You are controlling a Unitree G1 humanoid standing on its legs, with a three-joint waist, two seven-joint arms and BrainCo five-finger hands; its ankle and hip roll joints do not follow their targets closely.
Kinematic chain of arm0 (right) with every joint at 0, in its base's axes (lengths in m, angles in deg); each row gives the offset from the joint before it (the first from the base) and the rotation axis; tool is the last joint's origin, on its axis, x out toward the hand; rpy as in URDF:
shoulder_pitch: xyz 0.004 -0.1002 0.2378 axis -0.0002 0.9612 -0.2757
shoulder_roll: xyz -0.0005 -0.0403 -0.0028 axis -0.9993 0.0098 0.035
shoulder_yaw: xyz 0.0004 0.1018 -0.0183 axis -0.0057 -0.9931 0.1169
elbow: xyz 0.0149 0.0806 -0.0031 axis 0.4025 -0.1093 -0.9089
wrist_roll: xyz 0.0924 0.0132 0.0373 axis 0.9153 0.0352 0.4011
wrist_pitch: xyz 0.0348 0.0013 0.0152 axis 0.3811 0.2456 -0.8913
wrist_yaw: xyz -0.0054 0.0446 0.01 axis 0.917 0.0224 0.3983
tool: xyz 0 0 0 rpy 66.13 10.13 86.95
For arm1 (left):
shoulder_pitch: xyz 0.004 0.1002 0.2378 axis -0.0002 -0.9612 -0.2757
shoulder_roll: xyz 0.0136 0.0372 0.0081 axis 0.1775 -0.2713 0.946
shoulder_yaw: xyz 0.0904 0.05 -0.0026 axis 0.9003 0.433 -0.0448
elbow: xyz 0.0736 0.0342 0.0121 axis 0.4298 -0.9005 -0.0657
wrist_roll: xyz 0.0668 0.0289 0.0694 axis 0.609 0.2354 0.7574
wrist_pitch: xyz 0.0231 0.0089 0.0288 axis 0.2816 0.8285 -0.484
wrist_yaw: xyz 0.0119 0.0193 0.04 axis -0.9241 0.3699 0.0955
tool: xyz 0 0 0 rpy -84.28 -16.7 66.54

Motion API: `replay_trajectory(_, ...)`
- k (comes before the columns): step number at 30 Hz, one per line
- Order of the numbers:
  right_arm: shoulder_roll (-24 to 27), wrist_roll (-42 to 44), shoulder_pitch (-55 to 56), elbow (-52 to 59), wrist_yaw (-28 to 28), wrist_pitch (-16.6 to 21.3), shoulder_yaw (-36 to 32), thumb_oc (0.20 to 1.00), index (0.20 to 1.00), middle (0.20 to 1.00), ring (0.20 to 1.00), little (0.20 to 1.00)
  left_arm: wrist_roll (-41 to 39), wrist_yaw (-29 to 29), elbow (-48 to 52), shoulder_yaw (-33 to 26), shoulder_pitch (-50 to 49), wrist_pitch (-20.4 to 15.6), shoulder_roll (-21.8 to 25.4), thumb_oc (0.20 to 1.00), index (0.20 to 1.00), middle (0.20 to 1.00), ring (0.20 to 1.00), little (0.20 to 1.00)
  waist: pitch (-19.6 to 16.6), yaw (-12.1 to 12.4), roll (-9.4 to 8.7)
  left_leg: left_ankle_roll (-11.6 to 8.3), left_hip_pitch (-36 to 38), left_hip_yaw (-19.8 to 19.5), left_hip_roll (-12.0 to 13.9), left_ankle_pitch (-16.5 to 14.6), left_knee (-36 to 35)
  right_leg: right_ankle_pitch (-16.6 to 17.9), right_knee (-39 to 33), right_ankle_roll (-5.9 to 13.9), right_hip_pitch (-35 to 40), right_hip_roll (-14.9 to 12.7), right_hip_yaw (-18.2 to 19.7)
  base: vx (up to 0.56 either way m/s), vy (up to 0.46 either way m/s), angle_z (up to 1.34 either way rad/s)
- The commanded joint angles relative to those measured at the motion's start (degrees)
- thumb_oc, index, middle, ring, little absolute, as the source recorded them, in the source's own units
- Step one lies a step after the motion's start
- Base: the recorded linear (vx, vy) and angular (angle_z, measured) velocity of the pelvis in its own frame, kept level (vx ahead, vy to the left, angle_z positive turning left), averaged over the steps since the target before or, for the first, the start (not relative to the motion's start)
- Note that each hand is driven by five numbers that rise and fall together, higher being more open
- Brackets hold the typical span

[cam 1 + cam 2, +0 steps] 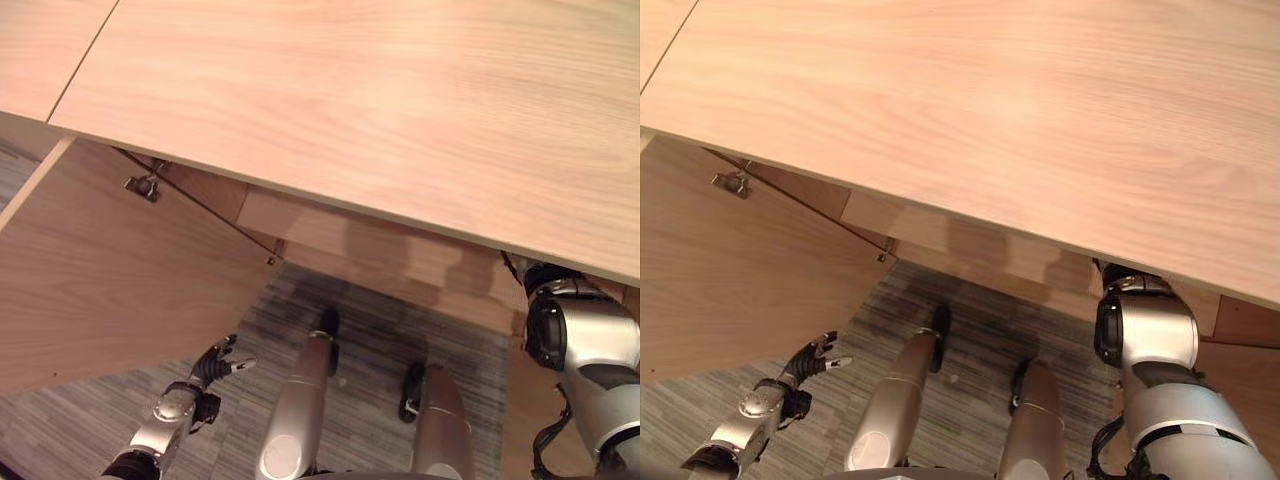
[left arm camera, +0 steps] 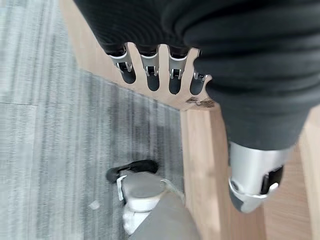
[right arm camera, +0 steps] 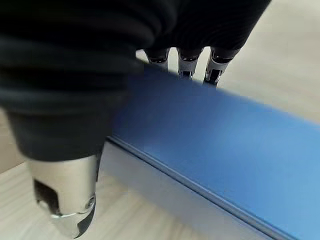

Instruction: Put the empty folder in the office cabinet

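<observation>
Across the head views from nine o'clock over to three o'clock runs the top of a pale wood bench [image 1: 400, 110], the largest thing in sight, its front edge slanting down toward four o'clock. Below it, at about eight o'clock, the cabinet door [image 1: 110, 270] stands swung open, a metal hinge [image 1: 143, 185] showing on its inner face close under the bench edge. Grey striped carpet [image 1: 370, 350] covers the floor from the centre down to six o'clock. The blue folder [image 3: 240, 150] shows in the right wrist view, lying flat on a pale wood surface with its grey spine edge facing the camera; the right robot hand [image 3: 185, 65] is on it, fingers reaching over the blue cover from the far side and the thumb down beside the near edge, but the hand is open and does not grip the folder. In the head views the right arm goes up under the bench edge at about four o'clock, and its hand is hidden there. The left robot hand [image 1: 222, 362] hangs low at seven o'clock, just beside the lower edge of the door and over the carpet; its wrist view shows the fingers [image 2: 150, 70] straight and spread, holding nothing.
</observation>
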Motion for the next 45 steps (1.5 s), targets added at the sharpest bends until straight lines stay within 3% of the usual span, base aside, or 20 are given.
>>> replay_trajectory(1, 7.75, -5.48, -6.92, 1.86, 3.50, 0.88, 3.55, 1.000, 1.000, 1.000, 1.000, 1.000, -1.47, -0.53, -1.03, -1.50, 0.94, -1.62, 3.92, 1.000, 1.000, 1.000, 1.000, 1.000, 0.86, 1.88, -0.24, -2.09, 9.27, -6.34, 5.55, -12.69, 0.74, -1.28, -4.84, 2.30, 4.36, -0.75, 0.98, 0.00, 0.000, 0.00)
replay_trajectory(7, 7.78, -5.84, -6.87, 0.91, 4.01, 0.10, 3.96, 1.000, 1.000, 1.000, 1.000, 1.000, -1.97, -1.01, 0.09, -1.63, 0.72, -1.33, 3.77, 1.000, 1.000, 1.000, 1.000, 1.000, 0.87, 2.12, -0.17, -2.05, 9.60, -6.48, 5.50, -12.39, 0.32, -1.15, -5.11, 2.32, 4.96, -0.71, 0.80, 0.00, 0.005, 0.02)
replay_trajectory(15, 1.35, -1.54, -1.24, 0.49, 4.27, 0.79, -0.38, 1.000, 1.000, 1.000, 1.000, 1.000, -2.56, -0.17, 0.74, -1.70, 1.66, -0.95, 2.80, 1.000, 1.000, 1.000, 1.000, 1.000, 1.14, 2.02, -0.06, -1.94, 9.86, -6.33, 5.30, -12.25, -0.16, -0.91, -5.87, 2.24, 5.67, -0.59, 0.67, -0.01, 0.005, 0.00)
replay_trajectory(17, -3.05, 0.38, 1.69, 0.63, 4.25, 1.38, -2.11, 1.000, 1.000, 1.000, 1.000, 1.000, -2.77, 0.28, 0.68, -1.93, 2.18, -0.85, 2.03, 1.000, 1.000, 1.000, 1.000, 1.000, 1.80, 1.94, 0.30, -1.86, 9.63, -6.00, 5.16, -10.33, -0.96, 1.28, -6.72, 2.06, 5.23, -0.65, 0.19, -0.14, 0.051, -0.01)
replay_trajectory(21, -9.50, 1.68, 8.27, 1.87, 4.53, 1.73, -4.40, 1.000, 1.000, 1.000, 1.000, 1.000, -2.85, 0.77, 0.25, -2.16, 2.43, -0.54, 0.39, 1.000, 1.000, 1.000, 1.000, 1.000, 1.79, 1.43, 0.27, -1.87, 10.77, -5.99, 5.12, -11.44, -1.57, 0.55, -7.47, 2.58, 6.52, -0.38, 0.54, 0.00, 0.020, 0.01)
replay_trajectory(22, -13.04, 1.54, 13.64, 3.55, 5.83, 1.35, -4.79, 1.000, 1.000, 1.000, 1.000, 1.000, -2.76, 0.69, -1.20, -3.19, 2.27, -0.25, -0.94, 1.000, 1.000, 1.000, 1.000, 1.000, 2.09, 1.36, 0.31, -1.93, 11.28, -5.76, 5.16, -9.23, -3.28, 3.00, -9.13, 2.67, 7.02, -0.69, -0.23, -0.11, 0.051, 0.02)
replay_trajectory(31, -21.53, -4.61, 34.09, 10.73, 11.56, -0.86, -1.76, 1.000, 1.000, 1.000, 1.000, 1.000, -2.33, -1.07, -2.88, -6.66, -1.50, 0.34, -4.12, 1.000, 1.000, 1.000, 1.000, 1.000, 0.20, -0.31, -1.05, -2.65, 19.07, -5.24, 5.90, -5.72, -13.03, 7.57, -17.49, 4.24, 14.32, -0.99, -2.28, 0.02, 0.028, 0.04)
replay_trajectory(34, -24.60, -6.64, 41.83, 12.67, 14.84, -1.51, 0.46, 1.000, 1.000, 1.000, 1.000, 1.000, 3.21, -0.77, -19.28, -8.87, 1.76, 0.53, -8.65, 1.000, 1.000, 1.000, 1.000, 1.000, -1.63, -2.79, -2.79, -2.91, 23.21, -4.42, 6.70, -4.57, -17.16, 8.97, -20.64, 4.90, 17.11, -0.76, -2.41, 0.10, 0.039, 0.06)
replay_trajectory(45, -24.52, -13.31, 53.32, 14.26, 22.35, -4.96, 3.08, 1.000, 1.000, 1.000, 1.000, 1.000, 6.62, -1.62, -28.27, -13.57, 0.61, 0.08, -12.28, 1.000, 1.000, 1.000, 1.000, 1.000, -8.03, -6.22, -4.24, -2.85, 34.74, -2.43, 7.95, -0.86, -28.69, 14.05, -30.61, 6.70, 25.03, 0.26, -3.47, 0.10, 0.046, -0.03)
